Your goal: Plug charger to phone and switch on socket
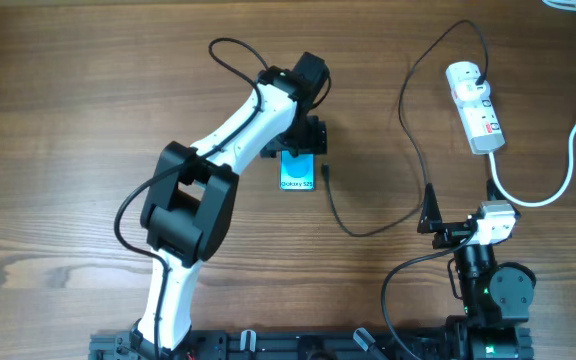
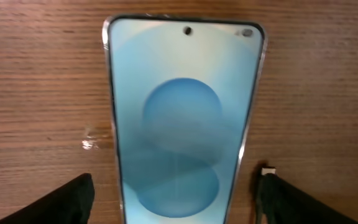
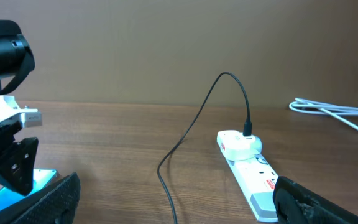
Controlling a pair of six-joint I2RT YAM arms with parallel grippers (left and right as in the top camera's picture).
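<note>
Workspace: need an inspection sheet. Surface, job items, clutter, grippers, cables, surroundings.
Surface: wooden table, bare grain.
Phone: flat, cyan screen up, under the left wrist.
Charger: plugged into the end of the socket; connector tip on the table beside the phone, not inserted.
Socket switch: state cannot be told.
Clutter: nothing seen.
Left gripper: open, one finger on each side of the phone, gaps on both sides.
Right gripper: open, empty, short of the socket.
Cables: white cord loops from the socket and leaves at the top right; black arm cable on the left arm.
Surroundings: plain brown backdrop behind the table.
</note>
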